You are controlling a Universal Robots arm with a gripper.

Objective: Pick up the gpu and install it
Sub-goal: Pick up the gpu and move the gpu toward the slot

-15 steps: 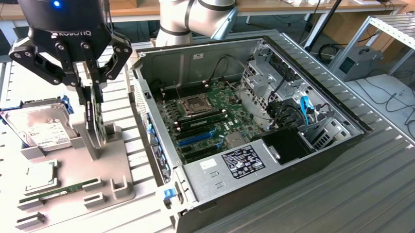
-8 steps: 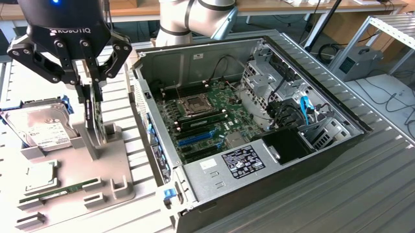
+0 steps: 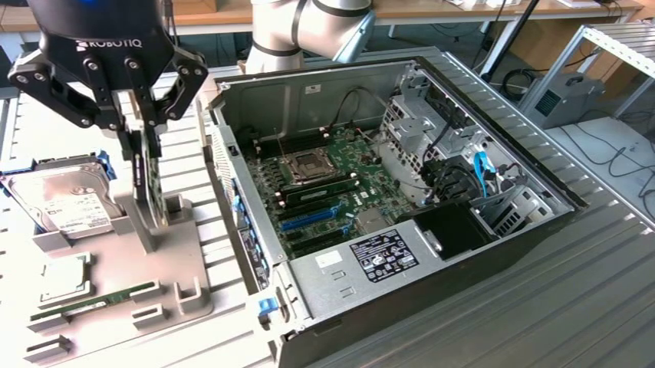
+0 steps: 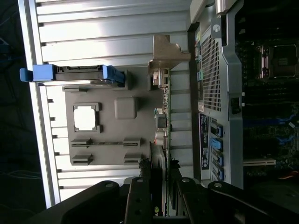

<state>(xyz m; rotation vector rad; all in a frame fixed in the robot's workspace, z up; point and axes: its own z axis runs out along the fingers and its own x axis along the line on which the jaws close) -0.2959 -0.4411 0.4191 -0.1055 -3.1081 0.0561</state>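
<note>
The gpu (image 3: 146,184) is a thin black card standing on edge over the grey parts stand (image 3: 123,261), at the exterior view's left. My gripper (image 3: 141,142) is shut on its upper part, one finger on each flat side. The card's lower end is level with the stand's upright posts; I cannot tell whether it still touches them. In the wrist view the gpu (image 4: 161,140) shows edge-on, its silvery bracket (image 4: 166,53) at the far end, and my fingers (image 4: 140,196) clamp it. The open computer case (image 3: 409,207) lies beside the stand, its blue card slots (image 3: 307,218) uncovered.
On the stand are a hard drive (image 3: 67,203) in blue rails, a square processor (image 3: 61,285) and a green RAM stick (image 3: 92,301). The case wall (image 4: 212,74) rises close beside the card. Cables and a drive cage (image 3: 450,169) crowd the case's far side.
</note>
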